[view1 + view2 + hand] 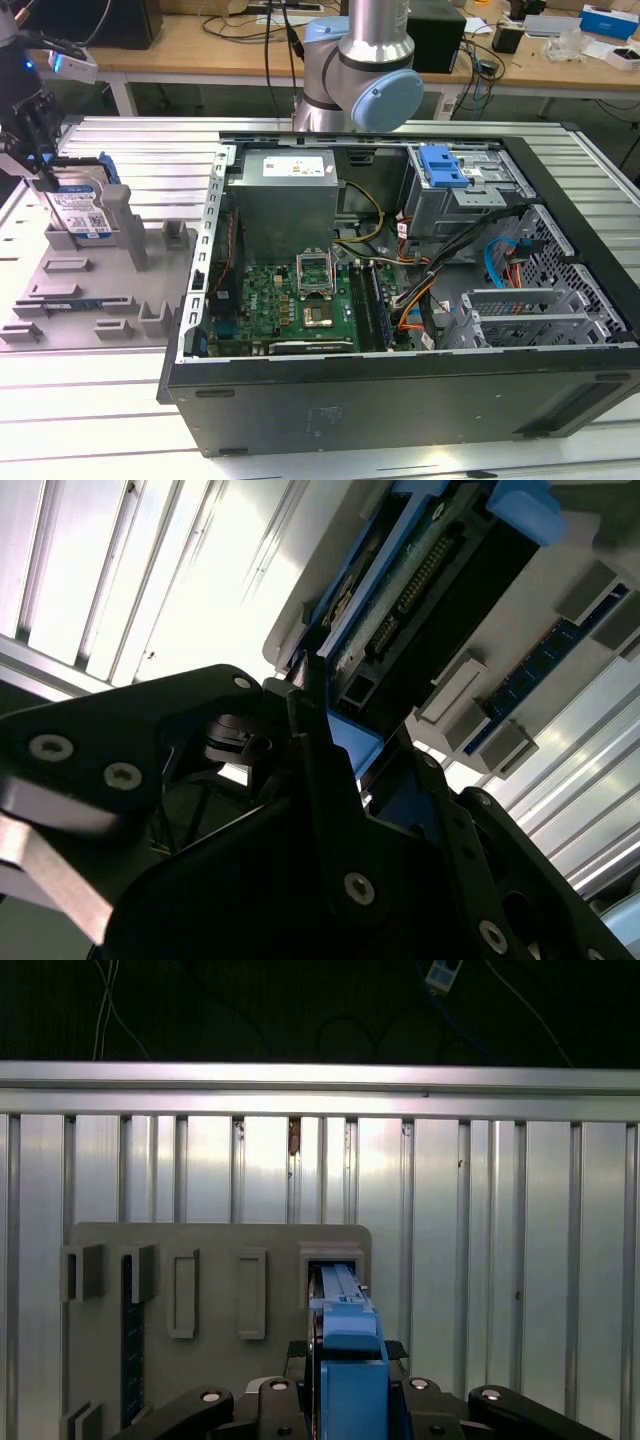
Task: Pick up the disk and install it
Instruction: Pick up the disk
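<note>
Over on the exterior view's left, the jaws are clamped down on the top edge of the disk [82, 212]. It's standing on its edge in a slot of the grey holder tray [80, 290], label side facing the camera, blue bracket wrapped around it. The tray sits on the ribbed metal counter [90, 400].

The first wrist view looks straight down the blue bracket of the disk [340, 1300], which runs into a slot at the tray's [220, 1240] edge. There's a black finger [298, 1350] pressed up against each side, so narrow and gripping, not open. The second wrist view shows the same thing from a steeper angle: the disk's [440, 570] connector end shows, and the fingers [310, 720] pinch the bracket.

The open computer case [400, 400] takes up the middle of the exterior view, well apart from the disk. Its green motherboard [300, 300] is exposed, with a grey metal box [290, 195] behind it and a small blue clip [443, 165] on the drive cage toward that view's right. The arm's [350, 60] grey and blue joint shows behind the case.
</note>
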Controlling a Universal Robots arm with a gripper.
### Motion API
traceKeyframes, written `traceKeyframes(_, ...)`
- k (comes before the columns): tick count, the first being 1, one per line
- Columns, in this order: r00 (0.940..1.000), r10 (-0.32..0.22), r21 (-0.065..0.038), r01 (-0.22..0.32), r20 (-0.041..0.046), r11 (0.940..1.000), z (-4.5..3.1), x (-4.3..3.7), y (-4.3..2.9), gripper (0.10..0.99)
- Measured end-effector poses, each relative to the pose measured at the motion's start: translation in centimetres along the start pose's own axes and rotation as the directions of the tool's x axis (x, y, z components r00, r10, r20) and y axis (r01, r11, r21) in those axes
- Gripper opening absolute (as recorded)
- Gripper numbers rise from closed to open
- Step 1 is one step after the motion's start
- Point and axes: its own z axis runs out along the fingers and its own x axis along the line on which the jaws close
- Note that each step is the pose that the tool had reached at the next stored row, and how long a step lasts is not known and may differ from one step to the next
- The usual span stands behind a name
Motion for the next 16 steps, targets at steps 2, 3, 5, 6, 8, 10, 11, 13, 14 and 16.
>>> traceKeyframes(2,1.0,0.0,0.0,0.0,-0.0001,1.0,0.0,0.0,0.0,0.369)
traceKeyframes(3,1.0,0.0,0.0,0.0,-0.0001,1.0,0.0,0.0,0.0,0.369)
traceKeyframes(5,1.0,0.0,0.0,0.0,-0.0001,1.0,0.0,0.0,0.0,0.369)
traceKeyframes(6,1.0,0.0,0.0,0.0,0.0,1.0,0.0,0.0,0.0,0.369)
traceKeyframes(8,1.0,0.0,0.0,0.0,0.0,1.0,0.0,0.01,0.0,0.369)
traceKeyframes(10,1.0,0.001,0.0,-0.001,0.0,1.0,0.0,0.01,0.0,0.369)
traceKeyframes(11,1.0,0.0,0.0,0.0,0.0,1.0,0.0,0.01,0.0,0.369)
traceKeyframes(13,1.0,0.0,0.0,0.0,0.0,1.0,0.0,0.01,0.0,0.369)
traceKeyframes(14,1.0,0.0,0.0,0.0,0.0,1.0,0.0,0.01,0.0,0.369)
traceKeyframes(16,1.0,0.001,0.0,-0.001,0.0,1.0,-0.01,0.01,0.0,0.369)
